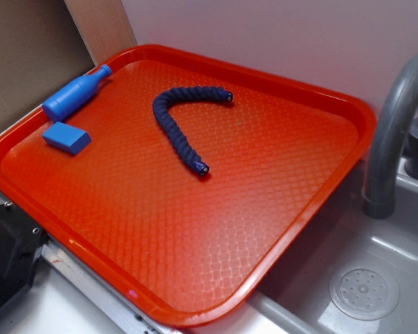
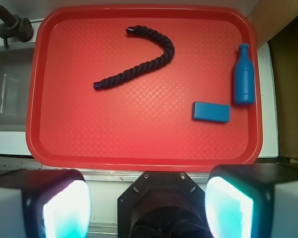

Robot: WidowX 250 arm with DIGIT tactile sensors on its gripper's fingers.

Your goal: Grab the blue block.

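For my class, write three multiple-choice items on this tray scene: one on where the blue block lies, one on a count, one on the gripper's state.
1. Where is the blue block?
A. beside the blue bottle
B. in the sink
C. on top of the rope

2. How many things lie on the red tray?
A. one
B. three
C. five

3. What state is the gripper in?
A. shut on the block
B. shut on the rope
C. open, holding nothing

Answers:
1 A, the block lies on the tray next to the bottle.
2 B, block, bottle and rope.
3 C, in the wrist view the fingers stand wide apart with nothing between them.
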